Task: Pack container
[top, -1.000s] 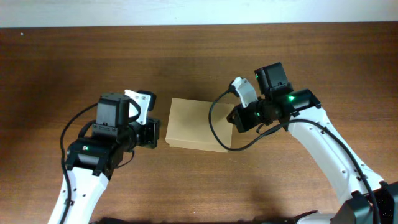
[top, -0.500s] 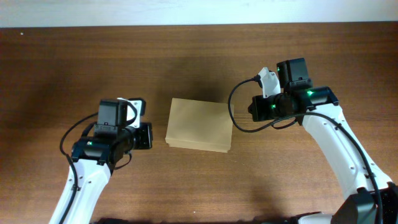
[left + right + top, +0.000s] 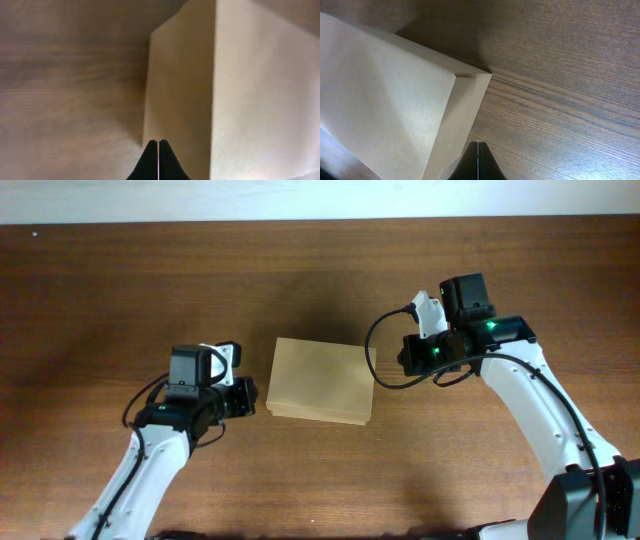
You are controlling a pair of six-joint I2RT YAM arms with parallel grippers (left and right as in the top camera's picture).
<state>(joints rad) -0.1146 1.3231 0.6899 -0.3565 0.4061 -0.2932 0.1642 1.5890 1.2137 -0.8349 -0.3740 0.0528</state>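
The container (image 3: 320, 380), a plain tan cardboard box with its lid down, lies flat at the middle of the wooden table. My left gripper (image 3: 250, 397) is shut and empty, its tips right at the box's left side; in the left wrist view the box's side wall (image 3: 180, 85) fills the frame just beyond the gripper (image 3: 158, 144). My right gripper (image 3: 405, 355) is also shut and empty, a short way off the box's right edge. In the right wrist view the box corner (image 3: 470, 80) lies just ahead and left of the gripper (image 3: 478, 145).
The dark wooden table (image 3: 100, 300) runs across the whole view, with a pale wall strip (image 3: 300, 198) along its far edge. Black cables loop from the right arm (image 3: 375, 355) near the box's right side.
My left arm moved down, staying by the box's left side. My right gripper moved right, away from the box's right edge, then held still. The box did not move.
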